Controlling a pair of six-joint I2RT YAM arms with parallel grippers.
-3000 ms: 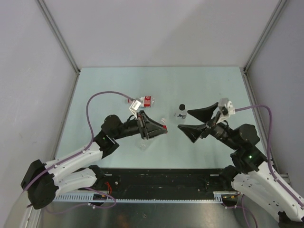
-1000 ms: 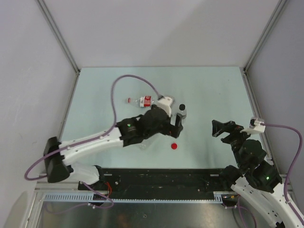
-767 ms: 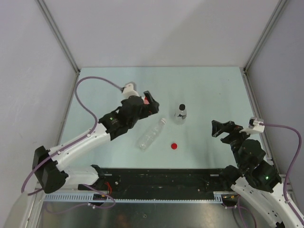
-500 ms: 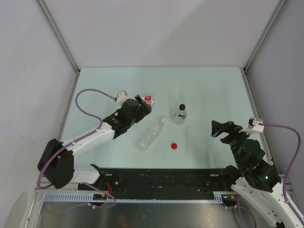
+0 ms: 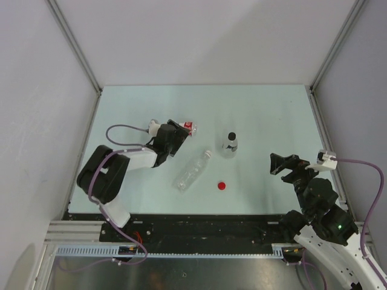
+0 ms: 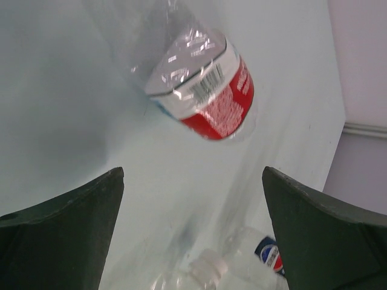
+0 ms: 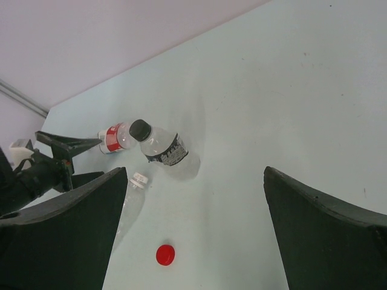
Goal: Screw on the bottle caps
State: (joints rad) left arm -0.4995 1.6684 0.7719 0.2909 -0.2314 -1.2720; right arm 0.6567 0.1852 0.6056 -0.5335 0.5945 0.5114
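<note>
A red cap (image 5: 222, 185) (image 7: 165, 255) lies loose on the table. A clear bottle (image 5: 193, 171) (image 7: 128, 202) lies on its side with no cap on its neck. A bottle (image 5: 230, 145) (image 7: 163, 147) with a black cap (image 7: 139, 128) stands upright. A red-labelled bottle (image 5: 188, 128) (image 6: 205, 84) (image 7: 113, 138) lies just ahead of my open left gripper (image 5: 176, 138) (image 6: 192, 175), not between its jaws. My right gripper (image 5: 272, 164) (image 7: 195, 172) hangs open and empty, well right of the bottles.
The pale green table (image 5: 266, 115) is boxed in by grey walls on three sides. My left arm (image 5: 130, 160) is folded back low along the table's left side. A black rail (image 5: 205, 226) runs along the near edge.
My left gripper swung from beside the upright bottle back to the left, and its arm folded in; it now faces the red-labelled bottle. The right arm has moved back to the right.
</note>
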